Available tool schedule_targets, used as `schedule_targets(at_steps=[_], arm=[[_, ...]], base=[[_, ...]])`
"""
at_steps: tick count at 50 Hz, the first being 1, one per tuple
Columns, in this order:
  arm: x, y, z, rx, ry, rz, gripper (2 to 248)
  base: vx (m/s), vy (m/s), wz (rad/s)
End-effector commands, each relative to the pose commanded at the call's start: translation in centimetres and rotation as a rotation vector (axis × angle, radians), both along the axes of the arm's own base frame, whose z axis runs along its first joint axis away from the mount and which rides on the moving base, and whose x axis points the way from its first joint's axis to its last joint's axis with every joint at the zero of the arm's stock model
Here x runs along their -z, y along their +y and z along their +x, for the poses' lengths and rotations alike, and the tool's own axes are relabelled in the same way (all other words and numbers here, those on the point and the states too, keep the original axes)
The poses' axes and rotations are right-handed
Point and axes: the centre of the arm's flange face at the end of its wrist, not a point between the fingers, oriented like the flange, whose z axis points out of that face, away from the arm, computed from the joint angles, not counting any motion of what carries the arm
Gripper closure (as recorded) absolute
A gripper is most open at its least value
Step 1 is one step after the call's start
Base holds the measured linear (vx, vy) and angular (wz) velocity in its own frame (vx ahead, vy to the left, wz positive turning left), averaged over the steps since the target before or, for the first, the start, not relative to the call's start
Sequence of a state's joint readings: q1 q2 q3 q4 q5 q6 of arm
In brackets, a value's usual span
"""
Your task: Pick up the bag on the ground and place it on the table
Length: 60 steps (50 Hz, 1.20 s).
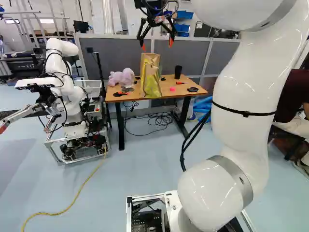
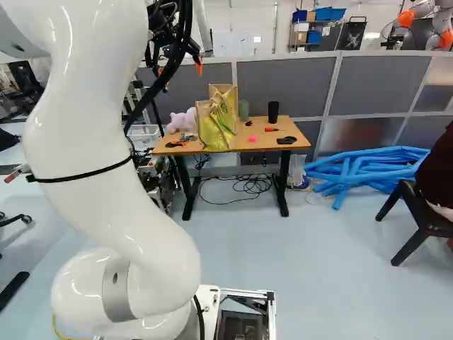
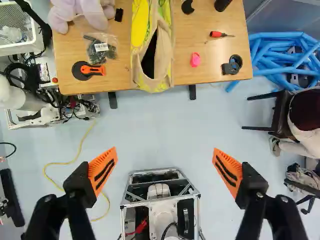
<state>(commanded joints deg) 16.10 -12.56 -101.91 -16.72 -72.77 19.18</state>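
Our black, orange-padded hand [image 3: 165, 152] gapes wide — the tan-and-yellow bag [image 2: 218, 122] stands at its twelve o'clock, on the wood-topped desk [image 3: 117, 80].

In the wrist view, the far ends of the bag [image 3: 141, 30] and plush toy [image 3: 65, 15] were cut off; the bag's inside was hidden by darkness.

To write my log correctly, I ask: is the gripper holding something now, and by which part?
Nothing is held: the gripper has its jaws open, and the yellow-and-tan bag stands on the table.
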Motion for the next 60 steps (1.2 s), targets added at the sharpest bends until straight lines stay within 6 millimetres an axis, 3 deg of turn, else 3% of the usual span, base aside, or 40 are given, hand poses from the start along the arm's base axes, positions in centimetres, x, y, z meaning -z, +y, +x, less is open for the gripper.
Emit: schedule_targets(at_steps=[31, 60], arm=[[2.0, -0.4, 0.3, -0.027, -0.030, 0.018, 3], [6.1, -1.3, 0.6, -0.075, -0.093, 0.055, 3]], base=[[0.000, 0.000, 0.000], [0.000, 0.000, 0.000]])
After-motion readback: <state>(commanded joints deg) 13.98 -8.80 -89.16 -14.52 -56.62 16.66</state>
